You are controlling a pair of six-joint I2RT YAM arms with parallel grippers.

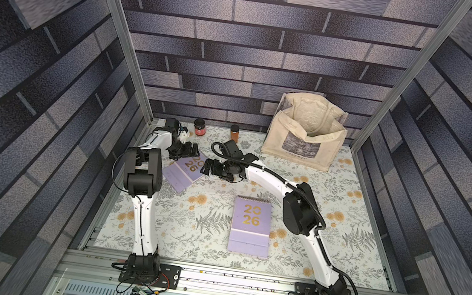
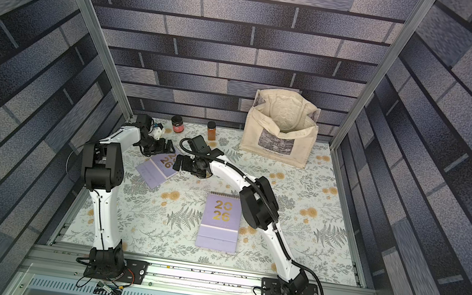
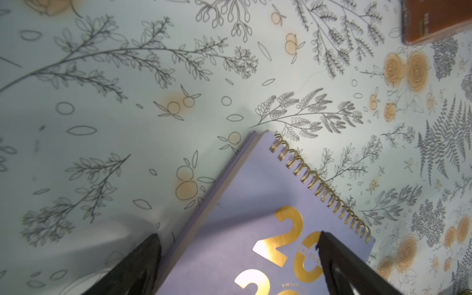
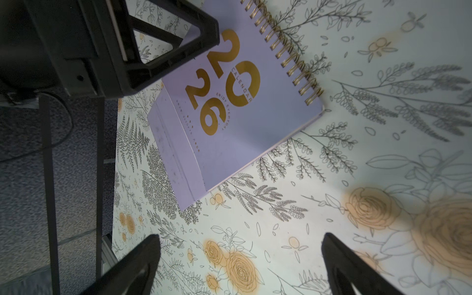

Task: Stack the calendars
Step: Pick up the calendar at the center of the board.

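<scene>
We held our left hand (image 1: 191, 152) wide apart and empty over the tilted lilac calendar (image 1: 182, 175) at the far left of the surface (image 1: 342, 232). Our right hand (image 1: 207, 167), fingers likewise apart and empty, hung just beside it. The second lilac calendar (image 1: 250, 225) lay flat near the middle, well apart.

Top pair overhead; wrist cams close, sharing angled calendar (image 3: 242, 204).
</scene>
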